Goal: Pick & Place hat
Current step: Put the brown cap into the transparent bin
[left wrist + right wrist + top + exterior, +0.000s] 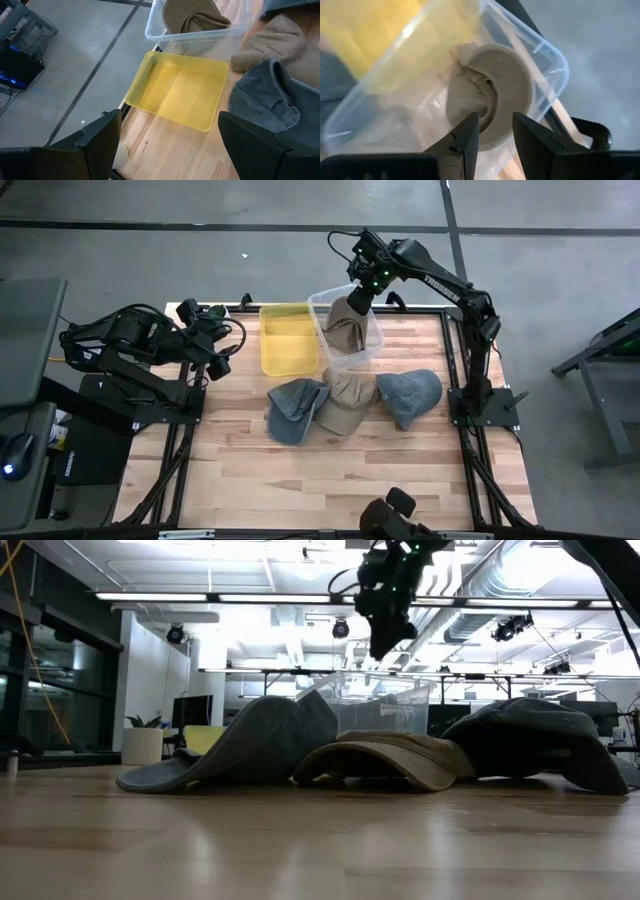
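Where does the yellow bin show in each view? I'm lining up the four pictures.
High view: yellow bin left of the clear bin, at the table's far edge.
Low view: only a yellow patch behind the grey hat; probably it.
Left wrist view: centre.
Right wrist view: blurred, upper left.
Shared landmark: the clear bin.

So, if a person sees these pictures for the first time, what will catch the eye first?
Probably the right tool, hanging over the clear bin at the table's far edge, its fingers parted above a tan hat lying inside. Next, the bright yellow tray, empty, just left of that bin. Then three more hats in a row in front: a grey hat, a beige hat and a blue-grey hat.
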